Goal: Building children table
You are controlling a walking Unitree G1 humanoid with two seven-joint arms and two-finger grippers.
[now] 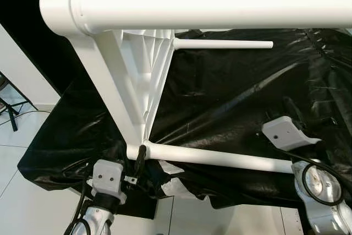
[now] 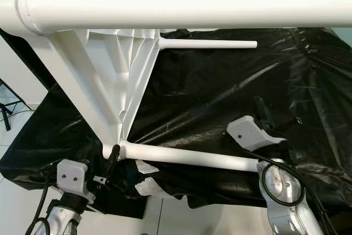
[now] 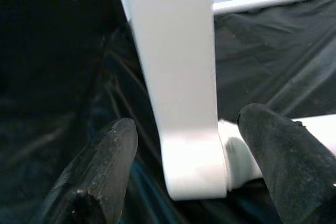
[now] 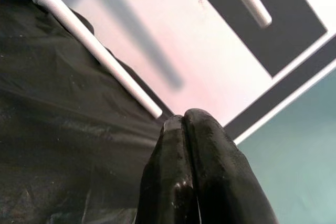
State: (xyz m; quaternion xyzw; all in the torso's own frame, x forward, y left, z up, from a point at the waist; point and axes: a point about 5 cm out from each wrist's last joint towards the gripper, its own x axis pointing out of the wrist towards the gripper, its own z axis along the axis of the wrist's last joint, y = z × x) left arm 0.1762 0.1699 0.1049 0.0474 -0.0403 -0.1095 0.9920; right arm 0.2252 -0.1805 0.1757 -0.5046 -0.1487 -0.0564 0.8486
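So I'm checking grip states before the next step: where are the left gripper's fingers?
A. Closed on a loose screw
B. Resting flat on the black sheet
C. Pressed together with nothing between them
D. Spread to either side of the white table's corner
D: in the left wrist view the left gripper has its two black fingers spread either side of the white table corner, where a leg joins.

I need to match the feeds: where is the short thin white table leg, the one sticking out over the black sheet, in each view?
Left eye: thin leg, upper middle, under the thick leg.
Right eye: upper middle.
Left wrist: upper corner.
Right wrist: cannot tell which rod it is.
Shared landmark: black sheet.
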